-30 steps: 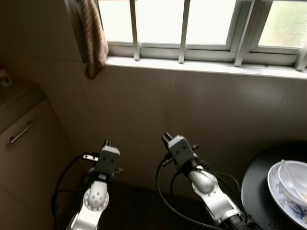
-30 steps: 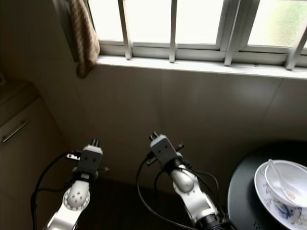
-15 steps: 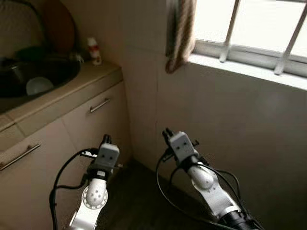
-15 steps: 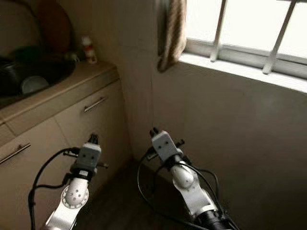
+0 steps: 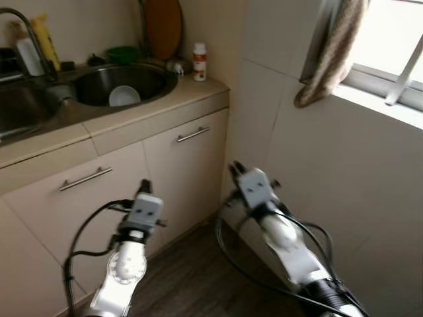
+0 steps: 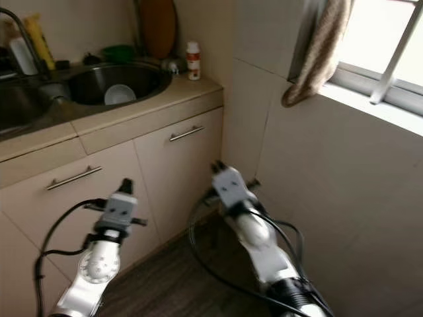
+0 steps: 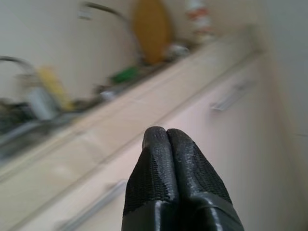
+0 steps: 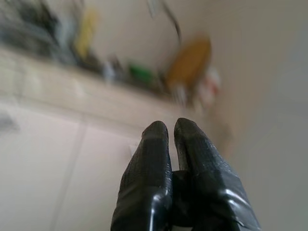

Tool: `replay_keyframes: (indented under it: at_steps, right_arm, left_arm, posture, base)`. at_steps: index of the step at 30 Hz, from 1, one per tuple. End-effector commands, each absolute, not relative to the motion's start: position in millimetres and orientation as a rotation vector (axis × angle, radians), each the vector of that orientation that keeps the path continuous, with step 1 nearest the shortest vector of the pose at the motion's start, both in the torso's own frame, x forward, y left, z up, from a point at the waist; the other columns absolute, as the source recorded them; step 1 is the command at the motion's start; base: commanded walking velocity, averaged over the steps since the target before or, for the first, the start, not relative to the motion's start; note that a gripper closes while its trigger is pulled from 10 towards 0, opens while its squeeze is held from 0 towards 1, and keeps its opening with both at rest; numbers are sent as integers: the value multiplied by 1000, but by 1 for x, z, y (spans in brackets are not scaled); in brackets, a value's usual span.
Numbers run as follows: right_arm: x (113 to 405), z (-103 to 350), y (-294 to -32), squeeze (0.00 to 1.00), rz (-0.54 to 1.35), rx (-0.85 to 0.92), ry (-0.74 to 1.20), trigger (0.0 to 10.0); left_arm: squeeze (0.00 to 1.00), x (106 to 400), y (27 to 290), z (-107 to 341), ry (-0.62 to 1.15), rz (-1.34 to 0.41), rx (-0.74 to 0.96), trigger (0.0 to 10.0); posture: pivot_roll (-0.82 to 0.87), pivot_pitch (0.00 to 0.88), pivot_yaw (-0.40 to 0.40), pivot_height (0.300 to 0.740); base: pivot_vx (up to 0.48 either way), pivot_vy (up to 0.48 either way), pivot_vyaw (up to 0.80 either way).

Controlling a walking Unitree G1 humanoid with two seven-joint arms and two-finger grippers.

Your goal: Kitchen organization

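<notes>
A steel sink (image 5: 153,84) is set in a beige counter (image 5: 193,90) at the upper left, with a white bowl (image 5: 123,96) lying inside it. Both arms are held out low in front of the cabinets. My left gripper (image 5: 145,187) is shut and holds nothing, its fingers (image 7: 159,159) pressed together and pointing at the cabinet fronts. My right gripper (image 5: 235,168) is slightly open and holds nothing, its fingertips (image 8: 155,132) aimed toward the counter's corner.
A faucet (image 5: 26,30), a yellow bottle (image 5: 45,39), a green item (image 5: 122,53), a wooden board (image 5: 162,26) and a small white bottle (image 5: 199,61) line the counter's back. Cabinet doors carry bar handles (image 5: 193,135). A towel (image 5: 330,56) hangs by the window. The dark floor (image 5: 192,271) lies below.
The camera has swung left: the round table with the bowls slid out, the window wall moved to the right, the sink counter and cabinets came in. Both arms have moved up a little.
</notes>
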State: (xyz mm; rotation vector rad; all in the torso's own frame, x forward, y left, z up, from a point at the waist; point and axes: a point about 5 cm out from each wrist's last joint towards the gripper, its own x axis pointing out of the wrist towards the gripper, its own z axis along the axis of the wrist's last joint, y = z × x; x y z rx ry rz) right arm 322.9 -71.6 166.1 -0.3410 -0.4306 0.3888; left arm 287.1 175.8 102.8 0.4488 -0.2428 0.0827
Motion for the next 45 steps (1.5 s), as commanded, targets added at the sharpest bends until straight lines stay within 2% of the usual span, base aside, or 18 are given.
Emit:
replay_keyframes:
  at_steps: [1,10,13,14,15,16,31,36,45]
  right_arm:
    - [324,195,-75,0,361,-356,-556,0]
    - [321,235,-70,0,348,-315,-710,0]
    - [316,254,-69,0,336,-252,-783,0]
    - [319,262,-72,0,288,-186,-776,3294]
    - [319,262,-72,0,288,-186,-776,3294]
    - [313,271,-70,0,321,-134,-846,10000]
    - [317,271,-69,0,337,-143,-817,10000]
    - [322,280,-70,0,316,-57,-813,10000]
    - [322,284,-70,0,329,-56,-831,10000]
  left_arm:
    - [0,289,172,120,-321,108,434,10000]
    - [0,293,177,157,-453,163,427,10000]
    - [0,293,176,171,-504,162,425,10000]
    - [0,293,176,176,-517,163,421,10000]
    - [0,293,176,176,-517,163,421,10000]
    - [0,294,176,178,-522,164,416,10000]
    - [0,292,174,182,-525,160,409,10000]
    - [0,295,176,201,-577,169,380,10000]
    - [0,296,176,214,-616,174,387,10000]
  posture:
    - [-47,0,-22,740]
    - [-42,0,-24,740]
    - [-42,0,-22,740]
    - [-43,0,-21,740]
    - [-43,0,-21,740]
    - [-43,0,-21,740]
    - [-45,0,-21,740]
    - [-35,0,-23,740]
    - [-31,0,-23,740]
  base:
    - [0,0,800]
    - [0,0,800]
    - [0,0,800]
    - [0,0,0]
    - [0,0,0]
    - [0,0,0]
    - [195,0,0]
    - [366,0,117]
    - [383,0,0]
